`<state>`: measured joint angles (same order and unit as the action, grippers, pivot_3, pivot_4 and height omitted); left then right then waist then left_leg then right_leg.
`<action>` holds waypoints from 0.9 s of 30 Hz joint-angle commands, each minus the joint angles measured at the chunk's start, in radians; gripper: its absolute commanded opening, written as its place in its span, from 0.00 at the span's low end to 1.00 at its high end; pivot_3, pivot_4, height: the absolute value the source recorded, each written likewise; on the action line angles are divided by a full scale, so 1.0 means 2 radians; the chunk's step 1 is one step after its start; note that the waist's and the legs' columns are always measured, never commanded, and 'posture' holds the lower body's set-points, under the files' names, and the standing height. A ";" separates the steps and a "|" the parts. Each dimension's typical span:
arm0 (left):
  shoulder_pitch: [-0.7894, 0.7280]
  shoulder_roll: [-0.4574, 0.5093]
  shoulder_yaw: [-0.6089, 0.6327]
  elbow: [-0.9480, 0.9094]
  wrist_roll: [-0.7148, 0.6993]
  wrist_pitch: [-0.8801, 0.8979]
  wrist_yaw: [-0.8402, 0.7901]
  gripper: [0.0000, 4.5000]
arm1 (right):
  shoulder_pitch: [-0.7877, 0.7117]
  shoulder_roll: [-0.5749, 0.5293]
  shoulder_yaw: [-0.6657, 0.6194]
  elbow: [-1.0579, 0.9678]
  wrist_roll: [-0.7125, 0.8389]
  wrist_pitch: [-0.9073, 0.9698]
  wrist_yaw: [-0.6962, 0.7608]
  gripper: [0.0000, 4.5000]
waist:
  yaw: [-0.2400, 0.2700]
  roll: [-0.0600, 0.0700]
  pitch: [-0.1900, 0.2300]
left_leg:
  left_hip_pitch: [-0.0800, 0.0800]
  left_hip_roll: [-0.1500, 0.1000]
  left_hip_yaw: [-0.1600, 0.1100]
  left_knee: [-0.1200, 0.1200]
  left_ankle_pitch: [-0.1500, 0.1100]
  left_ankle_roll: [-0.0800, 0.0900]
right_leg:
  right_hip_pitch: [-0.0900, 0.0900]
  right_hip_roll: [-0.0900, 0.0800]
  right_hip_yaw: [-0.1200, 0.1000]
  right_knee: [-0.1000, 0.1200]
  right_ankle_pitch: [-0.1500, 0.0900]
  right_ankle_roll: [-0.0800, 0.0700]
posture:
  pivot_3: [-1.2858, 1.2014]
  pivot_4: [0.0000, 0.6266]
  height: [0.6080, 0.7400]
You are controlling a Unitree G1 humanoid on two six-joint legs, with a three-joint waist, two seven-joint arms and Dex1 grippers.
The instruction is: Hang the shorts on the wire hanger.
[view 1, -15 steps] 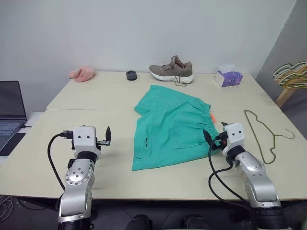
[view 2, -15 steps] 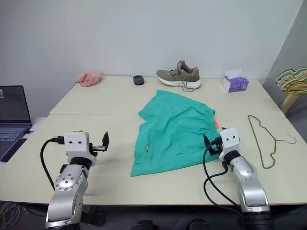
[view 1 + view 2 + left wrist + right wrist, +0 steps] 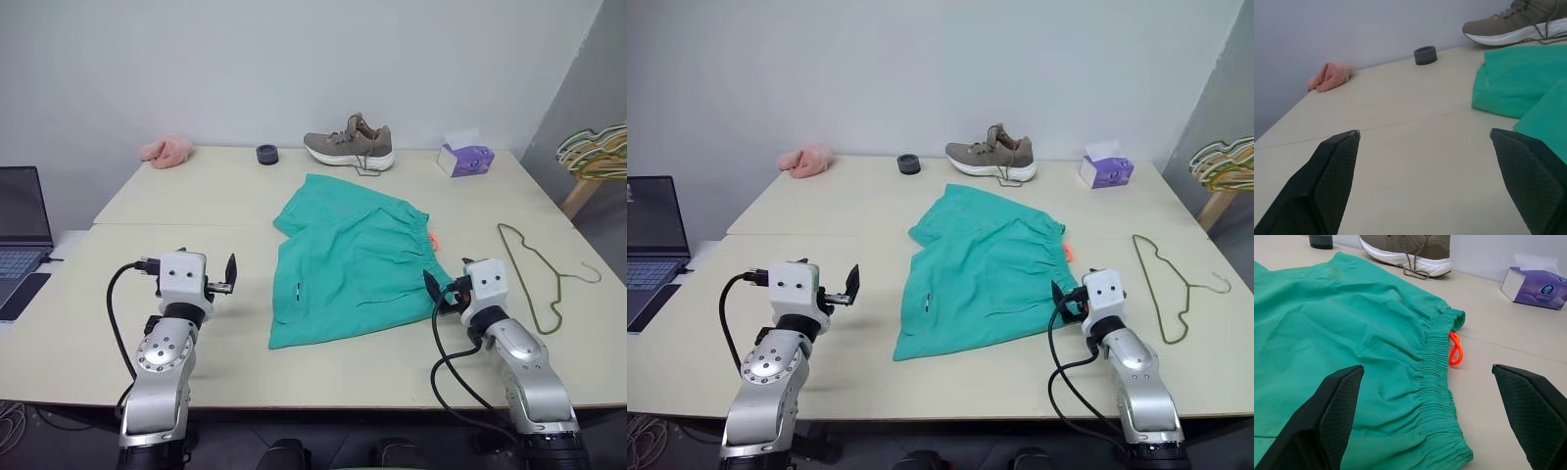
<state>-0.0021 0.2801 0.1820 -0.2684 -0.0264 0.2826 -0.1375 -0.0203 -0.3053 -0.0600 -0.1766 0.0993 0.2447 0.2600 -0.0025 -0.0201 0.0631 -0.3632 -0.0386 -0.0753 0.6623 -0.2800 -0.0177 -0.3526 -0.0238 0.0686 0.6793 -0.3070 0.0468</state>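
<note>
- Shorts lie spread flat near the middle of the table, teal-green, with the gathered waistband along the edge toward my right arm and a small orange loop poking out just beside that band
- Wire hanger, thin and olive-green, lies flat on the table to the right of the shorts, apart from them, its hook pointing away from the fabric
- My left pincer hangs above bare table to the left of the shorts, well apart from them, pointing forward and level; its two black fingers stand wide apart with nothing between them
- My right pincer sits at the waistband edge of the shorts, between the fabric and the wire hanger; its fingers are spread wide too, gripping nothing, and the elastic band and orange loop lie in front of them
- Beyond the far edge of the shorts stands a grey-brown shoe with a white sole, laces trailing toward the fabric
- Left of the shoe is a small dark round object, and farther left a pink fluffy item
- Right of the shoe is a purple tissue box
- A laptop sits off the table's left side, far from the shorts
- A bunch of pale green and yellow hangers shows past the table's right end, beyond the wire hanger
</note>
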 commanded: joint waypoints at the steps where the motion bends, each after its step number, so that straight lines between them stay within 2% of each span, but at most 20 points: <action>1: -0.003 0.007 -0.002 -0.016 -0.014 -0.004 -0.021 1.00 | -0.002 -0.003 -0.012 -0.027 0.001 -0.010 -0.002 1.00 | 0.000 0.000 0.000 | 0.000 0.000 0.000 0.000 0.000 0.000 | 0.000 0.000 0.000 0.000 0.000 0.000 | 0.52 0.00 1.00; 15: 0.012 0.009 -0.011 -0.030 -0.042 -0.018 -0.067 1.00 | -0.003 -0.009 -0.009 -0.022 -0.009 -0.014 -0.001 1.00 | 0.000 0.000 0.000 | 0.000 0.000 0.000 0.000 0.000 0.000 | 0.000 0.000 0.000 0.000 0.000 0.000 | 0.51 0.00 1.00; 19: 0.015 0.019 -0.012 -0.032 -0.056 -0.025 -0.093 1.00 | -0.005 -0.023 0.003 -0.021 -0.010 -0.019 0.021 1.00 | 0.000 0.000 0.000 | 0.000 0.000 0.000 0.000 0.000 0.000 | 0.000 0.000 0.000 0.000 0.000 0.000 | 0.51 0.00 1.00; 23: 0.020 0.056 -0.037 -0.039 -0.100 0.010 -0.179 1.00 | -0.002 -0.046 0.029 -0.029 0.018 -0.044 0.097 1.00 | -0.002 0.001 -0.001 | 0.000 0.000 0.000 0.000 0.000 0.000 | 0.000 0.000 0.000 0.000 0.000 0.000 | 0.51 0.00 1.00; 27: 0.045 0.131 -0.082 -0.069 -0.139 0.054 -0.289 1.00 | 0.007 -0.086 0.041 -0.054 0.056 -0.036 0.182 1.00 | -0.010 0.001 -0.001 | 0.000 0.000 0.001 0.000 0.000 0.000 | 0.000 0.000 0.000 0.000 0.000 0.000 | 0.50 0.00 1.00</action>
<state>0.0876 0.5080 0.0361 -0.3543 -0.2698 0.3642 -0.6367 -0.0064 -0.4517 0.0314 -0.2246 0.1680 0.1831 0.5610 -0.0221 -0.0175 0.0621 -0.3635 -0.0383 -0.0737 0.6621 -0.2801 -0.0175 -0.3522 -0.0234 0.0690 0.6789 -0.3074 0.0464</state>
